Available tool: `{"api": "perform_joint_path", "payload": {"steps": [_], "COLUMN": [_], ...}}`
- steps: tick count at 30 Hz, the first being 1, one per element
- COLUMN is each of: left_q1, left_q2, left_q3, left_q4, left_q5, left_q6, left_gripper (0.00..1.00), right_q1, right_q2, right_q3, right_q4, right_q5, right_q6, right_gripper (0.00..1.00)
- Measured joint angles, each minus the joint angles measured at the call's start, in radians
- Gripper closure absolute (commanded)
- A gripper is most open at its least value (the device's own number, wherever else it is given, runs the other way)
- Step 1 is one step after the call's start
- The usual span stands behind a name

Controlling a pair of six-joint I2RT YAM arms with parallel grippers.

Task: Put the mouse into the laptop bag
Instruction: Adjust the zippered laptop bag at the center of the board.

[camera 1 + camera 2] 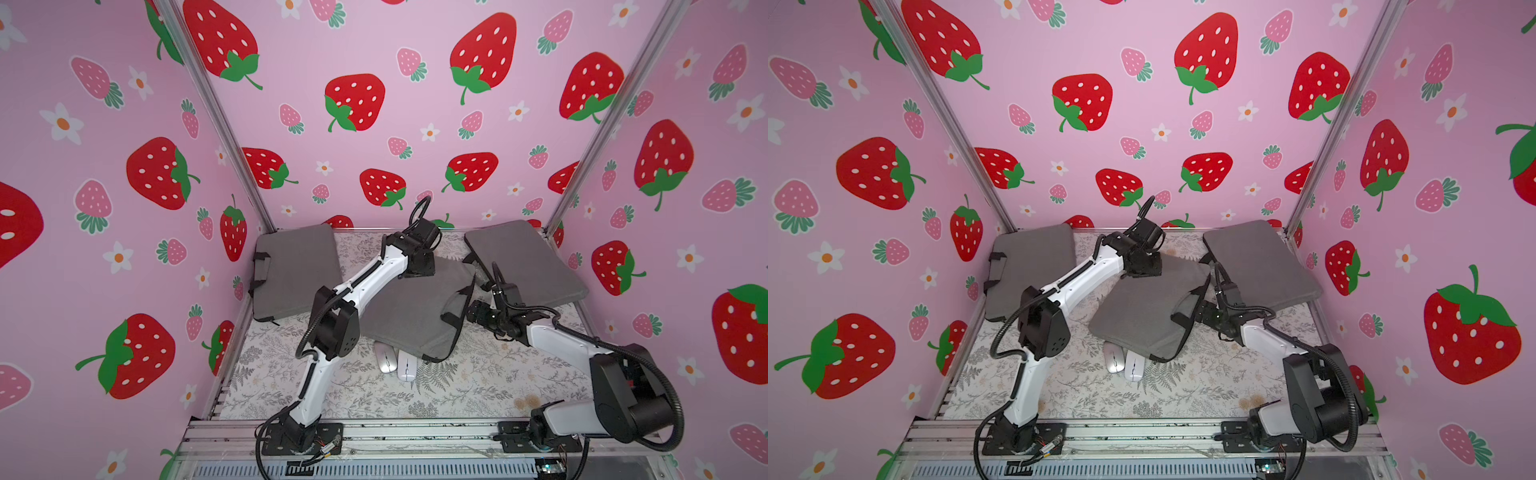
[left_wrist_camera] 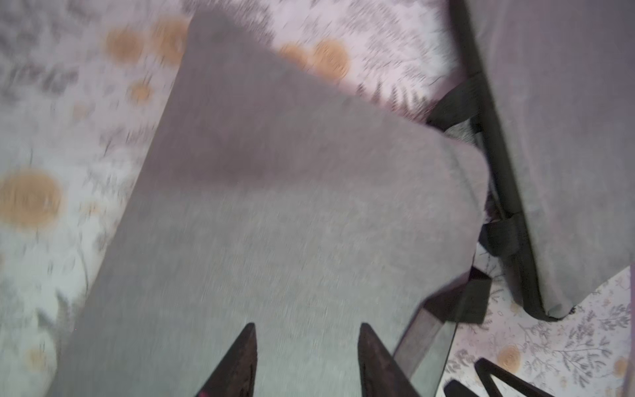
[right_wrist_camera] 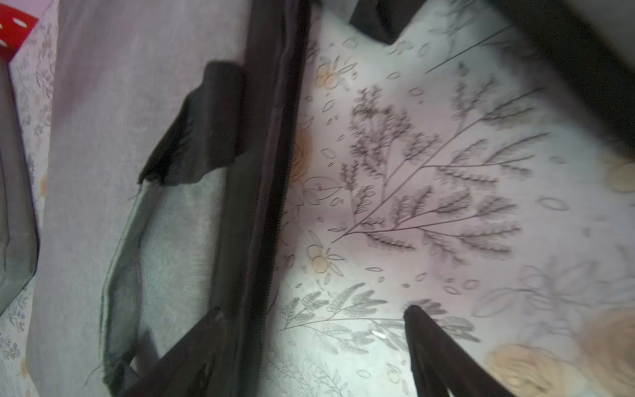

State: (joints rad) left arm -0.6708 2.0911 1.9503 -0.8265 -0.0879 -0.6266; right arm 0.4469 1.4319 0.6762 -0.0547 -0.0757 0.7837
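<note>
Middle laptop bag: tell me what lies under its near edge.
A silver mouse and a white mouse stick out side by side from under the middle laptop bag; their far ends are covered. Anything deeper underneath cannot be seen.

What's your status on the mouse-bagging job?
Left end effector open over middle laptop bag. Right end effector open at its zipper edge. Silver mouse, white mouse on table, partly under that bag.

Top views high, front, looking down; wrist views close over bag (image 2: 275, 240).
</note>
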Motion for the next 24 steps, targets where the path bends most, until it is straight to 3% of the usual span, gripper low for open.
{"api": "perform_joint_path", "payload": {"steps": [3, 6, 8, 11, 14, 18, 24], "left_q1": [-0.045, -0.094, -0.105, -0.109, -0.110, -0.112, -0.112], "left_q2": [-0.333, -0.688, -0.861, -0.994, -1.002, -1.015, -1.117], "left_q3": [-0.441, -0.808, -0.999, -1.220, -1.348, -1.381, -1.439], "left_q4": [0.159, 0.329, 0.452, 0.587, 0.636, 0.643, 0.696], "left_q5": [-0.045, -0.071, -0.089, -0.106, -0.108, -0.130, -0.169], "left_q6": [-0.057, -0.140, -0.200, -0.285, -0.341, -0.381, -0.415], "left_gripper": [0.35, 0.32, 0.32, 0.31, 0.34, 0.33, 0.29], "right_q1": [0.046, 0.060, 0.062, 0.065, 0.065, 0.059, 0.053], "right_q2": [0.078, 0.179, 0.239, 0.330, 0.410, 0.484, 0.463], "right_q3": [0.049, 0.094, 0.137, 0.241, 0.350, 0.472, 0.562], "right_q4": [0.014, 0.055, 0.075, 0.072, 0.053, 0.007, -0.124], "right_q5": [0.013, 0.003, -0.009, -0.014, -0.014, -0.010, 0.027], "right_q6": [0.001, 0.002, 0.001, -0.003, -0.016, -0.046, -0.116], "right_gripper": [0.27, 0.43, 0.55, 0.60, 0.60, 0.56, 0.36]}}
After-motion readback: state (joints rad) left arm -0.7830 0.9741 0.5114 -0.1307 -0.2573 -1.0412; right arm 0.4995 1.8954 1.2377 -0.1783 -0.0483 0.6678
